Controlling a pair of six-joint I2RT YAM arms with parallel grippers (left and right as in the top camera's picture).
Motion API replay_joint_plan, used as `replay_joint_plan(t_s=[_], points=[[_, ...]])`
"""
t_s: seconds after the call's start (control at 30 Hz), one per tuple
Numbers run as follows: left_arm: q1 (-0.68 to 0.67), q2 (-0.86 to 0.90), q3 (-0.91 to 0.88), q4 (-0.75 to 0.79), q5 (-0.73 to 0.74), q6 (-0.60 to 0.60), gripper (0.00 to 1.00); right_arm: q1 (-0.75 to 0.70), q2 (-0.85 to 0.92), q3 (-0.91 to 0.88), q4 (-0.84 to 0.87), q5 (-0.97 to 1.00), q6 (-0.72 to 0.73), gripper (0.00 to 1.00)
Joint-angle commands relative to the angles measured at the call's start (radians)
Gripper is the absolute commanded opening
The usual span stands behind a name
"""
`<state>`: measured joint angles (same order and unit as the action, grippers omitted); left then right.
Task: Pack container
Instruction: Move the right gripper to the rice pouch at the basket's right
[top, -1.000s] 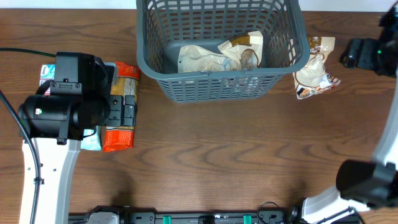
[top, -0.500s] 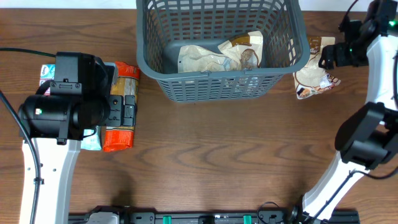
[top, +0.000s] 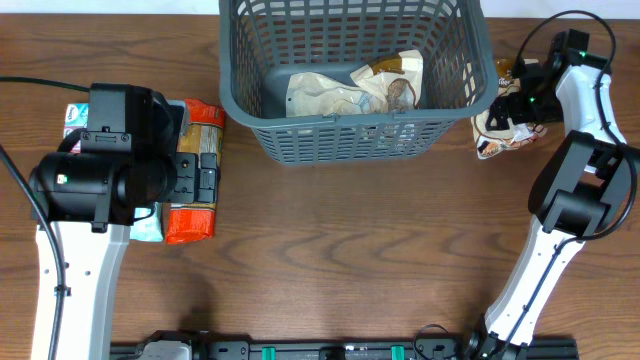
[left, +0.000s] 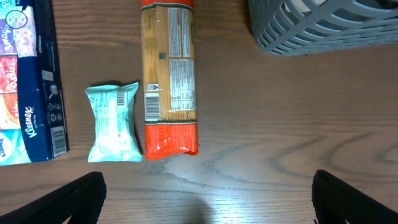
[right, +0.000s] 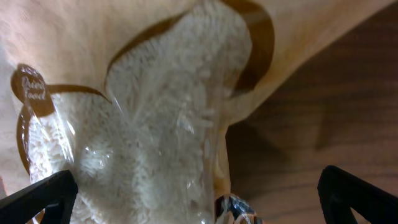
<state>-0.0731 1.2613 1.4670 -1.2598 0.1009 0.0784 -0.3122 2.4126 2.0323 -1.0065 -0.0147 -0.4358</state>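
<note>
The dark grey basket (top: 455, 110) stands at the back centre with two beige packets (top: 352, 88) on its floor. Its corner shows in the left wrist view (left: 323, 31). A beige rice bag (top: 497, 135) lies on the table right of the basket and fills the right wrist view (right: 137, 112). My right gripper (top: 515, 103) is open just over this bag, fingers either side of it (right: 199, 199). My left gripper (left: 208, 199) is open and empty over bare wood, below an orange pasta packet (left: 168, 81), a teal packet (left: 114, 121) and a blue Kleenex pack (left: 28, 81).
The left arm's body (top: 105, 165) covers most of the items at the table's left side. The right arm (top: 575, 190) stretches from the front right up to the rice bag. Bare wood lies in front of the basket.
My right arm has swung left from the far right edge and come down over the rice bag. The left arm and the basket have not moved.
</note>
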Motion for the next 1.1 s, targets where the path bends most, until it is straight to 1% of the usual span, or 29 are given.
replay_joint_plan(t_s=[0.0,0.07,0.1,0.13,0.17,0.2,0.33,0.4,0.43,0.47,0.5,0.53,0.57,0.6,0.83,0.9,1.07], points=[[0.004,0.001,0.010,-0.003,-0.008,-0.009,0.99,0.024,0.042,0.001,0.019,-0.013,-0.013,0.99],[0.004,0.001,0.010,-0.003,-0.008,-0.009,0.99,0.030,0.053,0.001,0.035,-0.016,0.002,0.99],[0.004,0.001,0.010,-0.002,-0.008,-0.012,0.99,0.032,0.055,0.001,0.041,-0.016,0.013,0.96],[0.005,0.001,0.010,0.000,-0.008,-0.014,0.99,0.034,0.060,0.001,0.048,-0.017,0.023,0.91],[0.004,0.001,0.010,0.004,-0.008,-0.024,0.99,0.035,0.060,0.001,0.055,-0.021,0.039,0.82],[0.004,0.001,0.010,0.008,-0.008,-0.032,0.99,0.035,0.063,0.000,0.063,-0.021,0.056,0.79],[0.004,0.001,0.010,0.012,-0.008,-0.035,0.99,0.035,0.063,0.001,0.088,-0.021,0.118,0.82],[0.004,0.001,0.010,0.012,-0.008,-0.035,0.99,0.035,0.063,0.001,0.092,-0.021,0.136,0.77],[0.004,0.001,0.010,0.012,-0.008,-0.035,0.99,0.035,0.063,0.000,0.094,-0.021,0.146,0.70],[0.004,0.001,0.010,0.012,-0.008,-0.035,0.99,0.035,0.063,0.000,0.095,-0.021,0.159,0.57],[0.004,0.001,0.010,0.012,-0.008,-0.035,0.99,0.035,0.063,0.000,0.098,-0.020,0.176,0.38],[0.004,0.001,0.010,0.012,-0.008,-0.035,0.99,0.035,0.063,0.000,0.100,-0.020,0.195,0.22],[0.004,0.001,0.010,0.012,-0.008,-0.035,0.99,0.035,0.063,0.000,0.104,-0.020,0.218,0.08],[0.004,0.001,0.010,0.012,-0.008,-0.035,0.99,0.035,0.063,0.000,0.108,-0.020,0.241,0.01],[0.004,0.001,0.010,0.012,-0.008,-0.035,0.99,0.036,0.063,0.000,0.124,-0.020,0.332,0.01],[0.004,0.001,0.010,0.012,-0.008,-0.035,0.99,0.036,0.063,0.001,0.119,-0.020,0.336,0.01],[0.004,0.001,0.010,0.012,-0.008,-0.035,0.99,0.036,0.058,0.002,0.119,0.012,0.423,0.01]])
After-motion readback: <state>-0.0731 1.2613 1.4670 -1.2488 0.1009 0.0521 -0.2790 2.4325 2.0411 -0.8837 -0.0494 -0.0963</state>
